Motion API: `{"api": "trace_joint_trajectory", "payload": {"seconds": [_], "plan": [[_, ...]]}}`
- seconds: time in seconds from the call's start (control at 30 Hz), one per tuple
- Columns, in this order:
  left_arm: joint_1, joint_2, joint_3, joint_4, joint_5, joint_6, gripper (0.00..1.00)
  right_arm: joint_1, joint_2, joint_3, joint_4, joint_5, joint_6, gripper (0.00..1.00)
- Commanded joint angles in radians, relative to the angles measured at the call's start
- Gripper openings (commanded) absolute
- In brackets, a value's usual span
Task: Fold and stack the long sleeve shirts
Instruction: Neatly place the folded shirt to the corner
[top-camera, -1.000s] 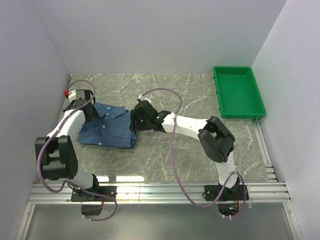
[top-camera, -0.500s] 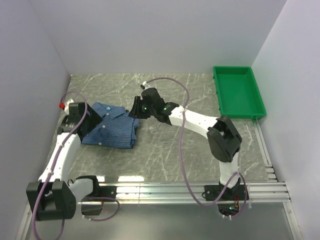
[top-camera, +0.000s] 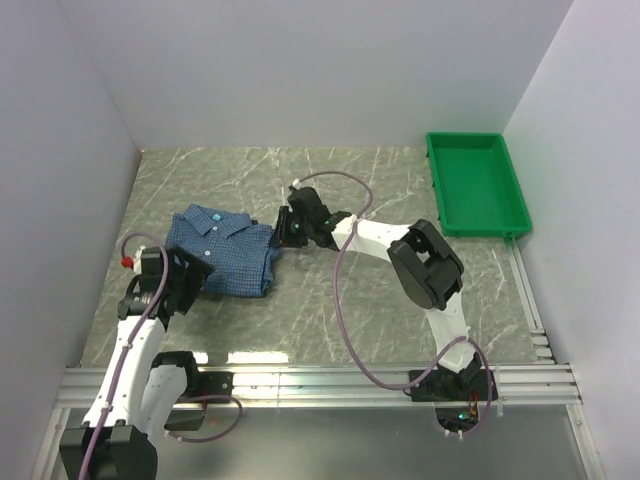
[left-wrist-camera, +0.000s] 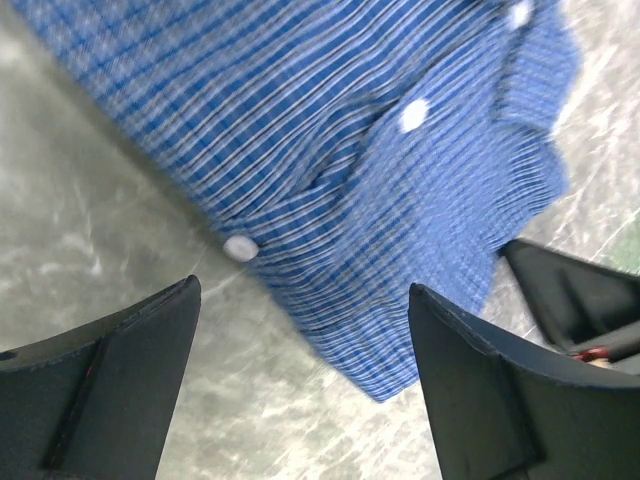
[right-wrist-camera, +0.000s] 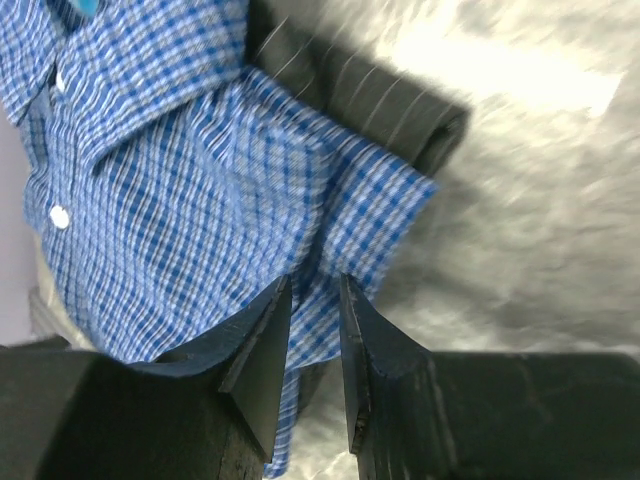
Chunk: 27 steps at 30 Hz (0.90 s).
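Left pincer (top-camera: 190, 275) stood wide open and empty, just beside the folded blue shirt (top-camera: 225, 250). The shirt, soft and limp, lay between both pincers on the marble table. Right pincer (right-wrist-camera: 315, 300) pinched its doubled edge, probably the firmest hold.

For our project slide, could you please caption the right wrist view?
Right pincer pinches the edge of the folded blue shirt, which lies on the marble table.

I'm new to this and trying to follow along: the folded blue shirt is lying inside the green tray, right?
No. The folded blue shirt lies on the marble table, left of centre, not in the green tray, which stands apart at the far right. The top view shows it.
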Motion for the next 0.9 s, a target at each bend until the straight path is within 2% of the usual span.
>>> {"api": "trace_joint_trajectory", "payload": {"seconds": [0.0,0.1,0.23,0.53,0.63,0.87], "plan": [[-0.001,-0.025,-0.039,0.048,0.058,-0.072,0.90,-0.011,-0.098,-0.008,0.007,0.033,-0.050,0.33],[-0.001,-0.025,0.007,0.042,0.038,-0.042,0.88,-0.010,-0.156,-0.015,0.010,0.008,-0.058,0.33],[-0.001,0.019,0.139,0.038,-0.023,0.015,0.81,-0.002,-0.211,-0.032,0.038,-0.128,-0.034,0.33],[0.002,0.277,0.253,0.268,0.039,0.083,0.68,0.087,-0.204,-0.201,0.246,-0.299,0.108,0.33],[0.002,0.364,0.234,0.347,0.069,0.063,0.64,0.102,-0.173,-0.230,0.254,-0.291,0.111,0.33],[0.000,0.558,0.171,0.473,0.107,0.026,0.64,0.088,-0.165,-0.270,0.181,-0.169,0.085,0.32]]}}
